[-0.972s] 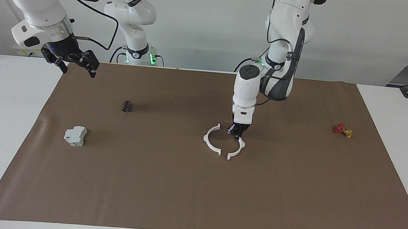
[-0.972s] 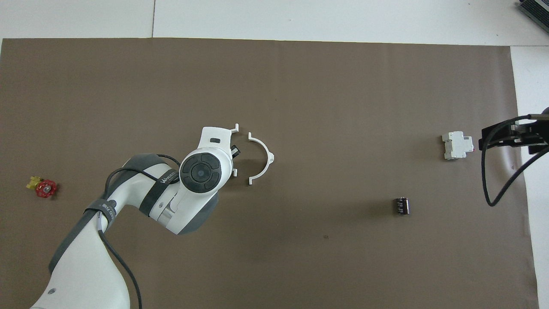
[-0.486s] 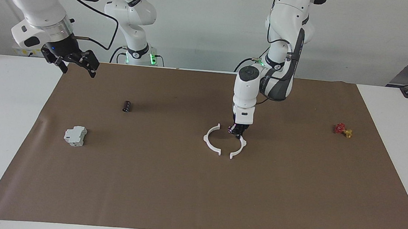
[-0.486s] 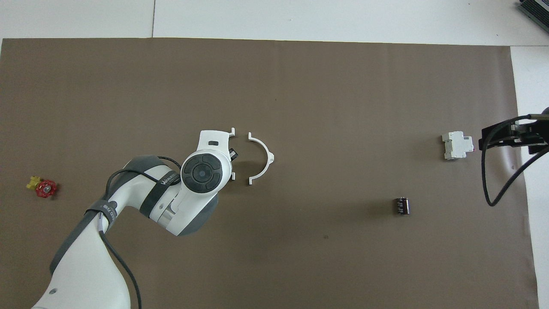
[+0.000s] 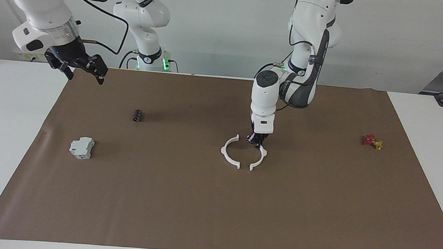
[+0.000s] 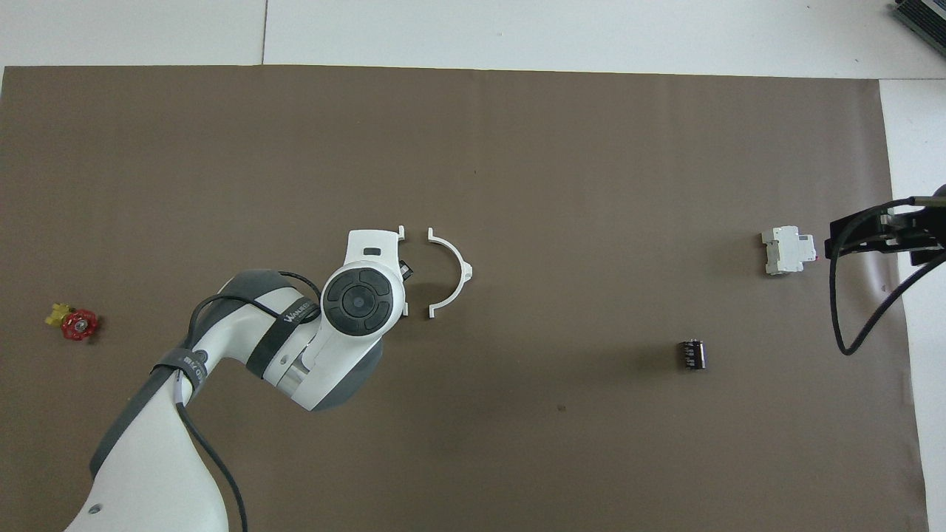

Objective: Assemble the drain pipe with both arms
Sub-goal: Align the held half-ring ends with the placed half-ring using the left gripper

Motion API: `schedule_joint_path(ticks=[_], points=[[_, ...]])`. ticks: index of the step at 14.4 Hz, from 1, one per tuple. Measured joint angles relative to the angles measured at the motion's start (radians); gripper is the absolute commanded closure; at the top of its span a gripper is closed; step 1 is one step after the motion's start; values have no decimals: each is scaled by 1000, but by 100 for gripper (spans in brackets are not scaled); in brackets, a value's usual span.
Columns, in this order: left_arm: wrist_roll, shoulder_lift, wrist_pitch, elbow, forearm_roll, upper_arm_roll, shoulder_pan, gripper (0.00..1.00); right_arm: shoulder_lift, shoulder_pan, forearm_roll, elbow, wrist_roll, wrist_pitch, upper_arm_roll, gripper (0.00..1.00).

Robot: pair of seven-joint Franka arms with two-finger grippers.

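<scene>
At the middle of the brown-papered counter [image 5: 197, 218], the left claw [image 5: 257, 140] is clenched on one of two white drain-pipe half-rings [image 5: 259, 160], its partner [image 5: 228, 152] lying just beside it, ends not yet meeting; joining them looks like the step in hand. The next move calls for closing that gap squarely, likely with the right claw [image 5: 77, 65], which waits spread wide and empty over the counter's edge, not yet steadying the free half. Also counted: one grey-white block [image 5: 81, 147], one black cylinder [image 5: 137, 115], one red-and-yellow valve [image 5: 372, 141].
</scene>
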Motion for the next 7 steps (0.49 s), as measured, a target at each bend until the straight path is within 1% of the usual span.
schedule_joint_path(ticks=[7], points=[[-13, 0, -4, 8, 0, -5, -14, 100, 0, 0, 0, 0, 0, 0, 0, 0]])
